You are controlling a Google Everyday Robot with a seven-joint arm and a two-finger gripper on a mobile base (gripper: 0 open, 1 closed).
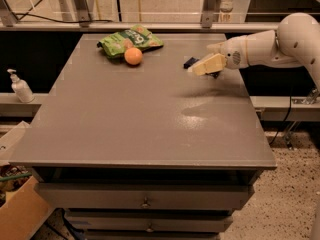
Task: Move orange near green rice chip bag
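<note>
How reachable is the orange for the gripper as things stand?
Probably yes. The gripper hangs over the right rear of the table, by a dark wrapper; only bare surface lies between it and the orange. The green rice chip bag sits behind the orange, not in the way.

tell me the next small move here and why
Probably just retract the gripper from the right side of the table: the orange already sits right beside the green rice chip bag, seemingly touching it, and the gripper hangs well apart from both.
</note>
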